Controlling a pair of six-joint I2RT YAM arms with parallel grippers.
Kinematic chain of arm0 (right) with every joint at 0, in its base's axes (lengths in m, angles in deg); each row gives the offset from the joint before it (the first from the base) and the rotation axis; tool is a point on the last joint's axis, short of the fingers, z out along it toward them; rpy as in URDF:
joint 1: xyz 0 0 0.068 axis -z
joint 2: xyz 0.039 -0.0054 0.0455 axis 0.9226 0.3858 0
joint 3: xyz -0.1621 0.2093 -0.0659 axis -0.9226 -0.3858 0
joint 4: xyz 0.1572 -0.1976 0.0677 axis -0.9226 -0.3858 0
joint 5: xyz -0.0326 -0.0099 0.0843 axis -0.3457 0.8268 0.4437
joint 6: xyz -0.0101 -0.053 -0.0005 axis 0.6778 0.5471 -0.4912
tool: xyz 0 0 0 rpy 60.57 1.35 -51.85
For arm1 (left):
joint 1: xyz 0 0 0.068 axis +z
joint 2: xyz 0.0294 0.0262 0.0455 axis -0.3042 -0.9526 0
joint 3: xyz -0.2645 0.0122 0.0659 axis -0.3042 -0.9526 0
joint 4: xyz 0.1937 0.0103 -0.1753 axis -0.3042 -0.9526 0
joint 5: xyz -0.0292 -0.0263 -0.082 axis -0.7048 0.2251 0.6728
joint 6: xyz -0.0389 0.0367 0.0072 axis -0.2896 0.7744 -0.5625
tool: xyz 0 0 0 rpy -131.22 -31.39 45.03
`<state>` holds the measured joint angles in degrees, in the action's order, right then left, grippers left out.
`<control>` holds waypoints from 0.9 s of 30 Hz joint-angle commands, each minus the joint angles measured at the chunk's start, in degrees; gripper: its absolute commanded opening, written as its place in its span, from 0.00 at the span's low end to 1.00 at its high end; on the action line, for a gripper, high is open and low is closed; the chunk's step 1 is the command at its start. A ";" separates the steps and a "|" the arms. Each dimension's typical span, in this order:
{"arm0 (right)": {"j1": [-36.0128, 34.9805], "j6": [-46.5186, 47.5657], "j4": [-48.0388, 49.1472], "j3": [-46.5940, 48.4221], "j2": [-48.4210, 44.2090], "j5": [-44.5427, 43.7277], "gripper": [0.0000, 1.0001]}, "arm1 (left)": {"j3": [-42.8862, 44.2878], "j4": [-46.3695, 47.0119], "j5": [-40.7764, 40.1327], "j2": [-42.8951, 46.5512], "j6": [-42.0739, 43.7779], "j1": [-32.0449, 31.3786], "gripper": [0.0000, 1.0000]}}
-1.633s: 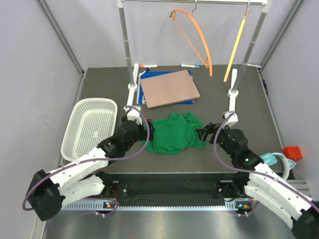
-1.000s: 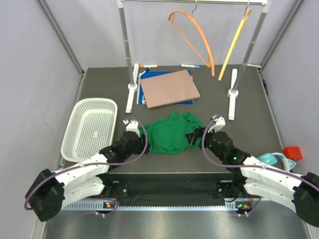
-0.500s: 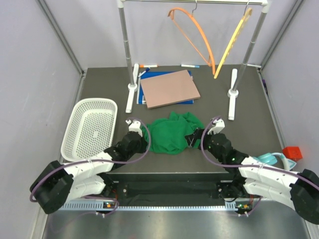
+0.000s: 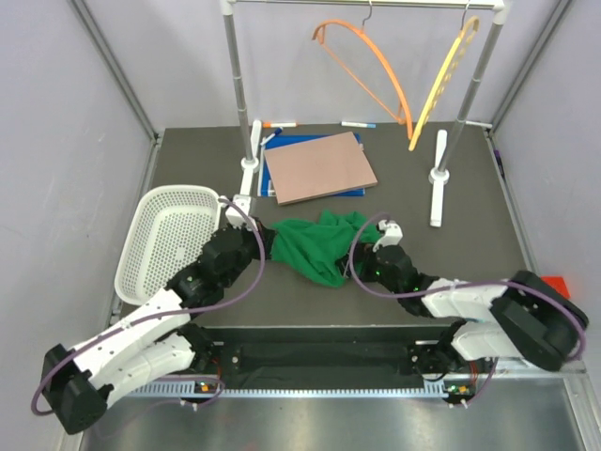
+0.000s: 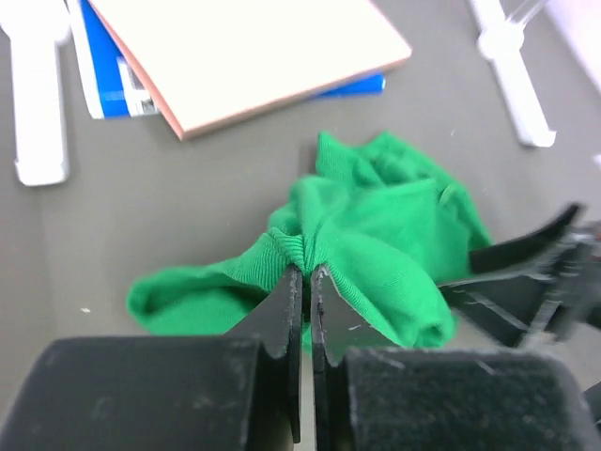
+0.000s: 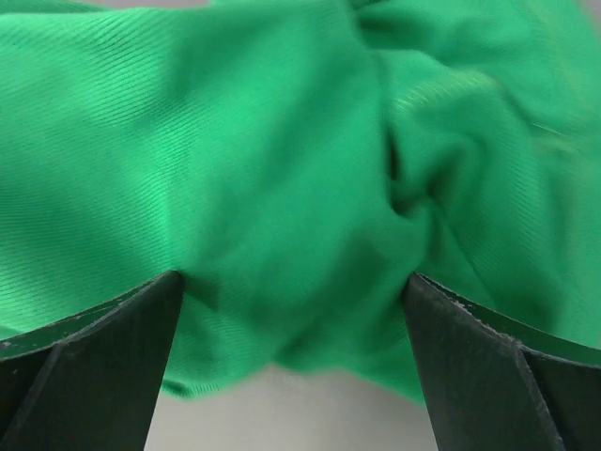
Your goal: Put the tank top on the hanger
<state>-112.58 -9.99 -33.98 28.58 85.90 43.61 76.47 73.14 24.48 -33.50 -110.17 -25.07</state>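
The tank top, its 9 o'clock end held up by the left gripper, otherwise lay crumpled on the table near its 6 o'clock edge, between the two arms, its long axis running roughly from 9 to 3 o'clock. The left gripper had its jaws pressed nearly together on a gathered fold at the 9 o'clock end; in the left wrist view the fingers pinched a bunched ridge of green cloth with no gap to speak of. The right gripper sat at the 4 o'clock edge of the garment with its jaws wide, and the right wrist view showed cloth filling the span between the two fingers, neither yet pressing it. The hanger hung from the rail well apart from the cloth, at about 1 o'clock from it, arch tilted down toward 4 o'clock. By my reading the coming move turned on that line: the top had to travel toward 12 o'clock, and the right arm stood nearer the hanger, while only the left had a hold. No strap or neck opening could be made out in the heap.
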 commanded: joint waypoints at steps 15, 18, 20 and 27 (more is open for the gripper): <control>0.01 5.67 0.88 16.80 6.65 0.25 1.00 | 10.10 3.88 7.41 -4.85 7.34 -0.28 0.00; 0.45 4.01 -8.34 11.79 -2.68 -10.89 1.00 | 9.92 10.29 11.01 -11.61 5.49 -1.77 0.00; 0.71 2.95 -14.41 9.40 -10.48 -14.26 1.00 | 10.62 13.39 11.64 -15.76 5.14 -3.70 0.00; 0.63 0.32 -31.44 4.38 -32.39 -22.17 1.00 | 23.44 18.16 13.13 -39.84 8.65 -14.68 0.00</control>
<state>-112.08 -7.61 -53.43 33.30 62.34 29.28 91.82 83.06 33.95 -65.36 -103.77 -35.04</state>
